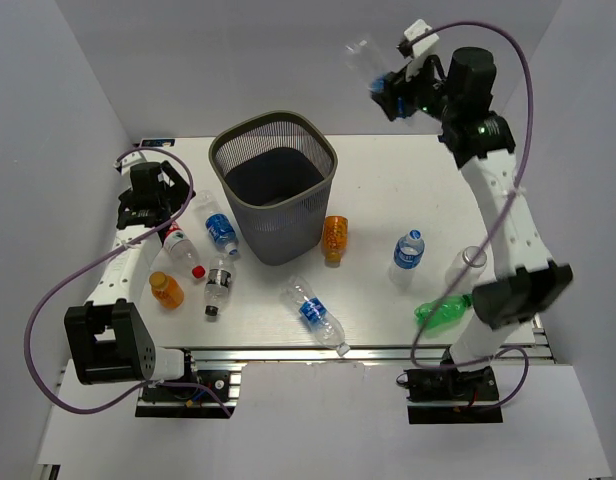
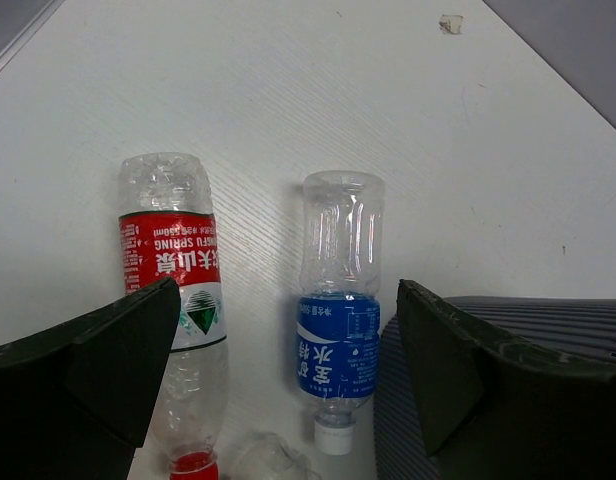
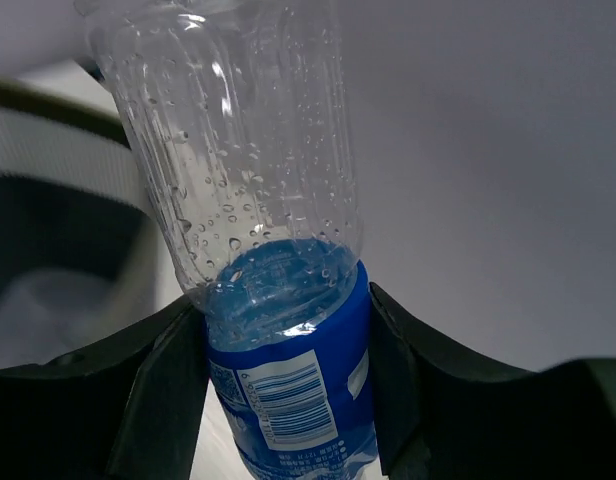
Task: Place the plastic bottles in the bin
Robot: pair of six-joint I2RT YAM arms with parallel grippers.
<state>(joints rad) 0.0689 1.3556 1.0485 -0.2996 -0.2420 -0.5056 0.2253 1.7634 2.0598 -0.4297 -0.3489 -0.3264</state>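
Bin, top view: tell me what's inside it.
The bin shows only a dark floor and mesh walls, no bottle visible. Its near wall hides the floor's front edge.

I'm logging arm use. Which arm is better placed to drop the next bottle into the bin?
Right. The right gripper is shut on a blue-labelled bottle, held in the air near the bin. The left gripper is open and empty above the red-labelled bottle and white-capped bottle.

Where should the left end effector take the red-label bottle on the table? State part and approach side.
Grip the red-label bottle across its labelled middle, coming down from above: it lies flat, with a gap to the blue-label bottle beside it. The open left end effector likely needs shifting sideways to straddle it.
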